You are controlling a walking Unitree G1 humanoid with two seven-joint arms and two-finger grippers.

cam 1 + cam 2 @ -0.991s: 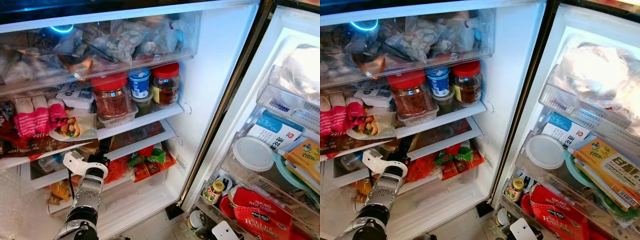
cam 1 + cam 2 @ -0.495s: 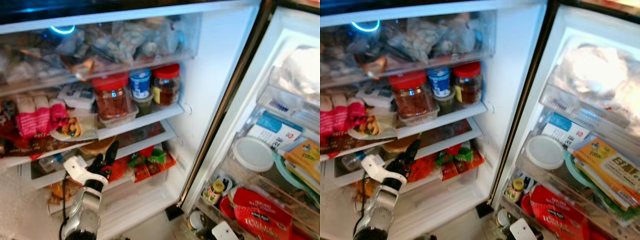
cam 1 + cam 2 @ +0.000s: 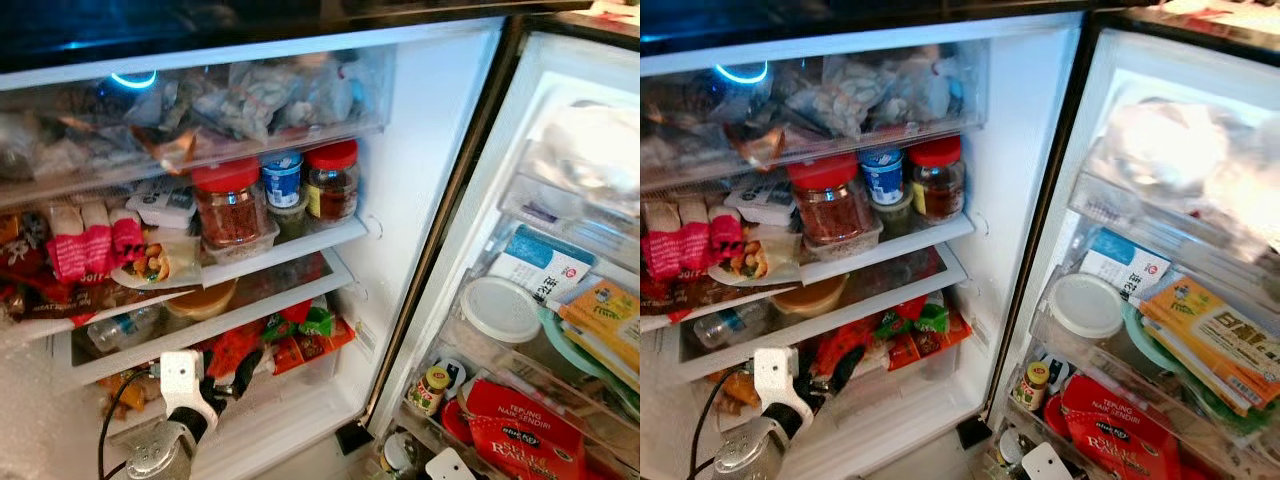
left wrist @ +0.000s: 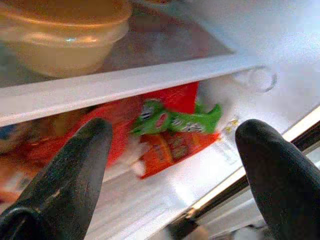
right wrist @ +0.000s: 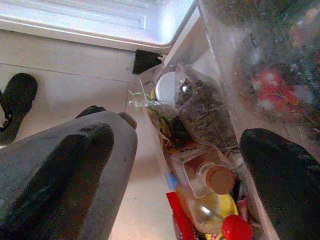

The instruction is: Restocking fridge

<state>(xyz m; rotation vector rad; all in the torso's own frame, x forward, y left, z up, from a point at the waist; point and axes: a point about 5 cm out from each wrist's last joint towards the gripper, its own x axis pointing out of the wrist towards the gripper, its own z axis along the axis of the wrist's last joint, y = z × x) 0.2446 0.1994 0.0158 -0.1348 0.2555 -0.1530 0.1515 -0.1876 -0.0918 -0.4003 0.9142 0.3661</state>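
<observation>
**Left eye view: fridge open, your left gripper empty at the lowest compartment**

Left eye view showed you the fridge point(image 3: 430, 150) standing open, its shelves packed. The yellow tub point(image 3: 203, 299) sat on the second glass shelf, under the shelf with the red-lidded jar point(image 3: 228, 203), the blue-lidded pot point(image 3: 283, 179) and the smaller red-lidded jar point(image 3: 332, 180). Beside those, to the left, you had a plate of snacks point(image 3: 150, 264) and pink-wrapped packets point(image 3: 92, 240). Above it all, a clear drawer point(image 3: 200, 110) held bagged food.

Your left gripper point(image 3: 228, 380) hovered low in front of the bottom compartment, just below the tub's shelf, with its fingers point(image 4: 70, 175) spread apart and nothing between them. Left wrist view looked between those fingers at the shelf edge, the tub above it, and red and green packets point(image 4: 172, 125) lying in the compartment beneath.

Your right gripper point(image 5: 180, 165) hung down by the foot of the open door, fingers apart and empty. Its wrist view looked onto the lowest door bin point(image 5: 240, 90), with a corked bottle point(image 5: 207, 180) and a dark bag point(image 5: 200, 107) inside, and the tiled floor point(image 5: 65, 65) next to it.

On the door point(image 3: 560, 300) you could see a white round lid point(image 3: 503, 308), a blue-and-white carton point(image 3: 545, 268), a red packet point(image 3: 520, 425) and a small yellow-capped jar point(image 3: 430, 388)
</observation>
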